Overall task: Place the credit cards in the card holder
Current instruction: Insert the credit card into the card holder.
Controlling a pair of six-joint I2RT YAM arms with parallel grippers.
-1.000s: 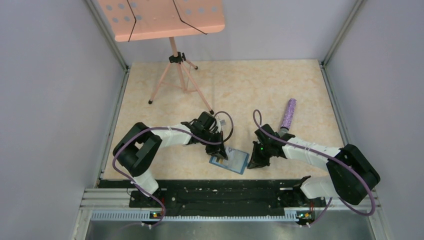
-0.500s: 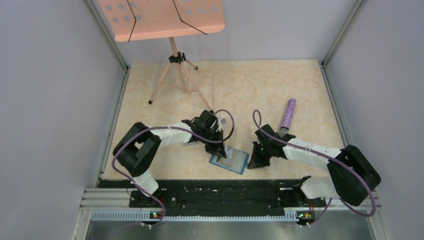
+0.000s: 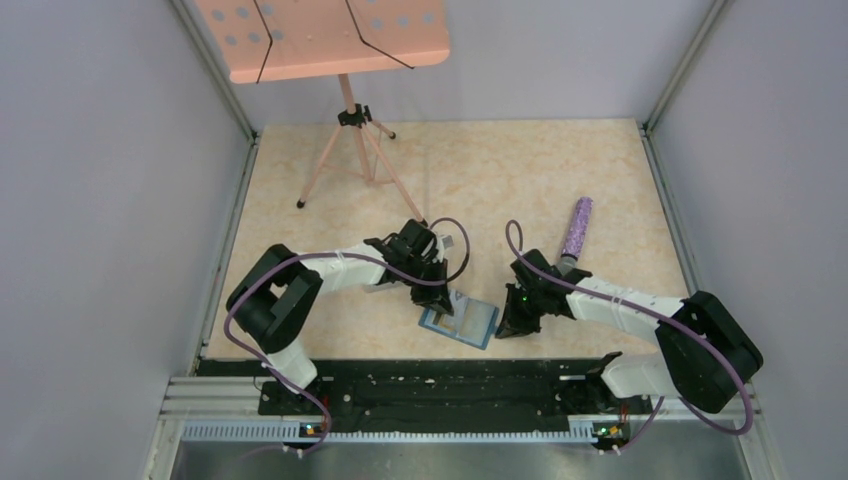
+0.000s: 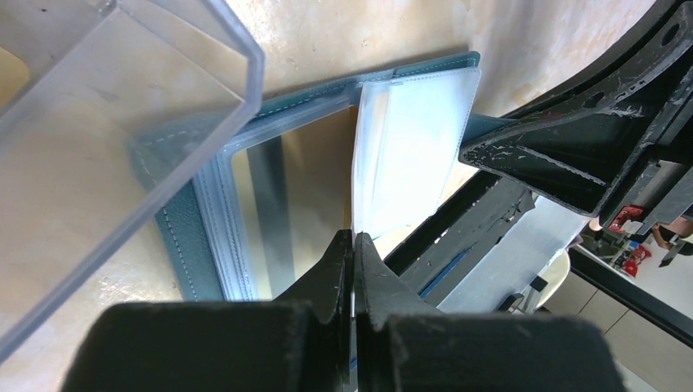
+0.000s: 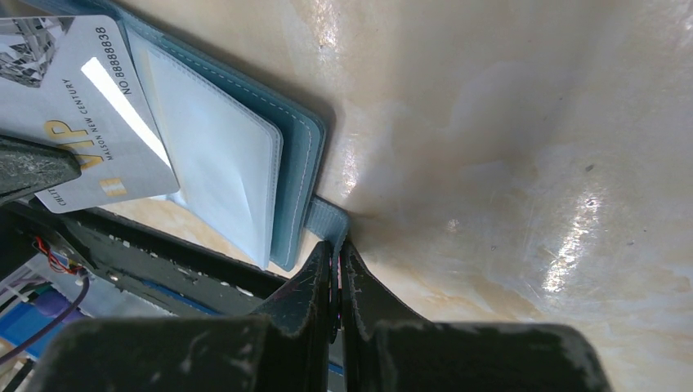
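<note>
The teal card holder lies open on the marbled table close to its near edge, between the two claws. The left gripper has its fingers pressed together on a corner of a pale grey-blue credit card. The right wrist view shows this card printed "VIP" and lying over the holder's lighter blue inner pockets. Whether its edge is inside a slot cannot be told. The right gripper is pinched on the holder's small closing tab at the right-hand side, with the tips down at the table surface. A clear plastic box sits just beside the holder's left edge, overlapping it in the left wrist view. A purple glitter tube lies well apart behind the right arm, and a pink music stand is at the far left.
</note>
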